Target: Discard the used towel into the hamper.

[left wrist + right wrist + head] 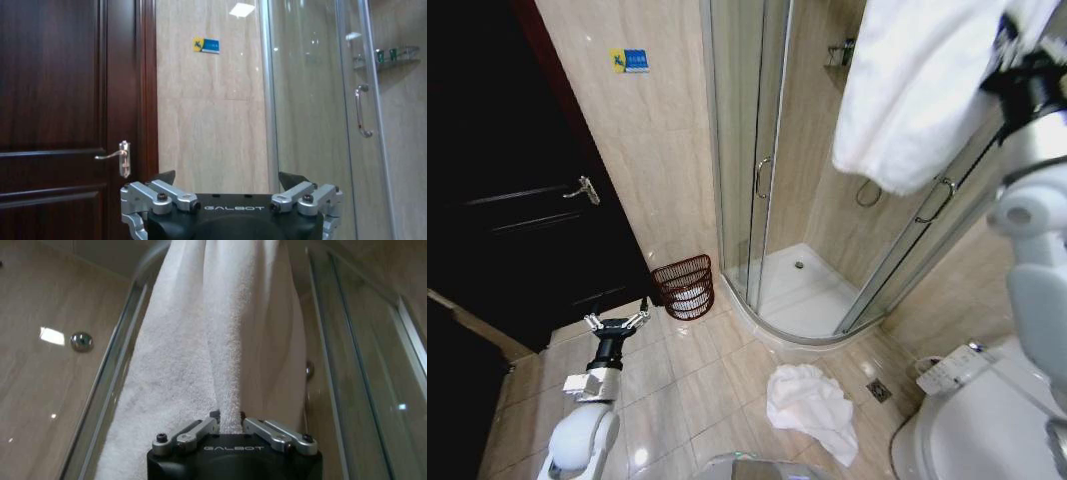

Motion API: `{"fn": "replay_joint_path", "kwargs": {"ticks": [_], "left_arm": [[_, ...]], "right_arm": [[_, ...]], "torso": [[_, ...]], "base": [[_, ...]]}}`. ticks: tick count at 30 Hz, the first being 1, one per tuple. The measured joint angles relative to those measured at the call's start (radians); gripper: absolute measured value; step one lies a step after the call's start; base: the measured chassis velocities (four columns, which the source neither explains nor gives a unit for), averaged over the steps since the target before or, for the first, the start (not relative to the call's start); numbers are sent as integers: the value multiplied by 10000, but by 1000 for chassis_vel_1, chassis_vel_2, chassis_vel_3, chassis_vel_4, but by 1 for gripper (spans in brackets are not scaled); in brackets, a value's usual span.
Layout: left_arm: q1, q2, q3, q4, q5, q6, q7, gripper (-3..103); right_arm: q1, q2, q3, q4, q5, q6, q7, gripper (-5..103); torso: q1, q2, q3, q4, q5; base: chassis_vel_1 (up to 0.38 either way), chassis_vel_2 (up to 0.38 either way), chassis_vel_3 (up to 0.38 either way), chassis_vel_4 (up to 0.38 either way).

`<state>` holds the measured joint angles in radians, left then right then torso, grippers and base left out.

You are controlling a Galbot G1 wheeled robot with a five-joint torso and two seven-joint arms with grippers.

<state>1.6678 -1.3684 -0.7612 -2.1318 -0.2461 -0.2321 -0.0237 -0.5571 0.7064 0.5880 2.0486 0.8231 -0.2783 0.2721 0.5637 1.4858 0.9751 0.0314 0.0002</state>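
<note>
A white towel (917,90) hangs high at the upper right, in front of the shower glass. My right gripper (1005,62) is raised to it and shut on a fold of the towel (213,340); in the right wrist view the right gripper (230,421) pinches the cloth between its fingers. A second white towel (812,405) lies crumpled on the floor tiles. The hamper (685,287), a dark reddish-brown open-weave basket, stands against the wall beside the shower. My left gripper (615,320) hangs low and open left of the hamper; the left gripper (228,177) holds nothing.
A dark wooden door (517,210) with a metal handle (119,157) is on the left. The glass shower cabin (777,180) with its white tray (802,295) fills the centre. A toilet (982,420) stands at the lower right. A floor drain (879,390) sits near the toilet.
</note>
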Motion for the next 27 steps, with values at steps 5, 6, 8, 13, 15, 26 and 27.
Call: {"fn": "replay_joint_path", "kwargs": {"ticks": [5,6,8,13,15,26,27], "left_arm": [[-38,-22,57,18,2,-12,-1,100],[-30,-24,68,29,2,-33,-1,100],[-18,-25,75,44,2,-64,-1,100],[80,-17,61,67,-41,-196,-1,100],[86,-18,50,67,-61,-212,-2,100],[124,-112,-77,-53,-219,-313,-17,100],[154,-110,-104,-50,-231,-357,-18,100]], "right_arm": [[-1081,10,630,405,75,0,-92,3],[-1299,29,716,497,75,15,-92,3],[-1458,52,769,561,74,34,-88,3],[-2025,159,859,779,6,102,-58,3],[-2115,184,861,818,-12,112,-39,3],[-2694,124,918,910,-327,244,-104,3],[-2784,119,917,911,-337,246,-110,3]], "torso": [[0,-1,0,0,-1],[0,-1,0,2,-1],[0,-1,0,2,-1],[1,-1,0,3,-1],[1,-1,0,3,-1],[1,-1,-1,2,-3],[0,-1,0,2,0]], "base": [[0,0,0,0],[0,0,0,0],[0,0,0,0],[0,0,0,0],[0,0,0,0],[0,0,0,0],[0,0,0,0]]}}
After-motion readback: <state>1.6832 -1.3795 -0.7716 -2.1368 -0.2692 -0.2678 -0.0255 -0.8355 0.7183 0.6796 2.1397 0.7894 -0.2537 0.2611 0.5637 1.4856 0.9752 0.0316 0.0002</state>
